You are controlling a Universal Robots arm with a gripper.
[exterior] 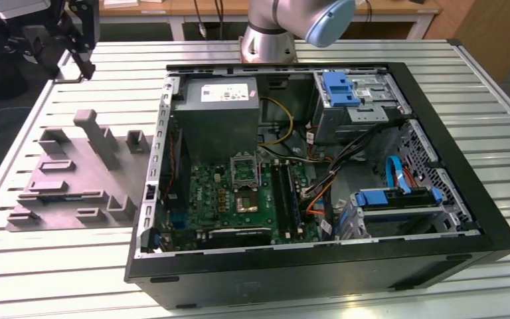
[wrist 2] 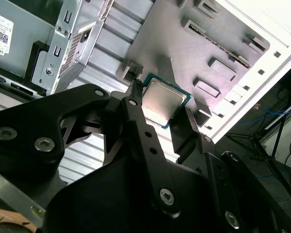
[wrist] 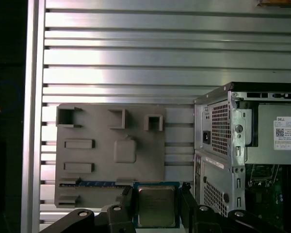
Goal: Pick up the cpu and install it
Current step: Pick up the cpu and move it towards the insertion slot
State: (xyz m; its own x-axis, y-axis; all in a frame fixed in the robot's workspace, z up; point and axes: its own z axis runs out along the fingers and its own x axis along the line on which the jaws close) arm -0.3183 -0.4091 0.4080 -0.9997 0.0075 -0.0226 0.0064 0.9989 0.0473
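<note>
"Claw (wrist 2: 161,112) first: what is it doing?"
"Pinching the cpu (wrist 2: 166,99) by two opposite edges, with the metal top facing the camera in both wrist views. The chip sits between the fingers over one edge of the grey fixture (wrist: 106,160). As far as I can judge, it is clear of it."
"So the pick is done?"
"I'd say so, but the install is not. In the exterior view the fixture lies at nine o'clock from the computer case (exterior: 467,219). The socket frame (exterior: 244,167) sits at six o'clock from the power-supply box (exterior: 220,113)."
"What does seating call for?"
"My guess is a level chip, corners squared to the socket, and a gentle release with no sliding across the contacts"
</note>
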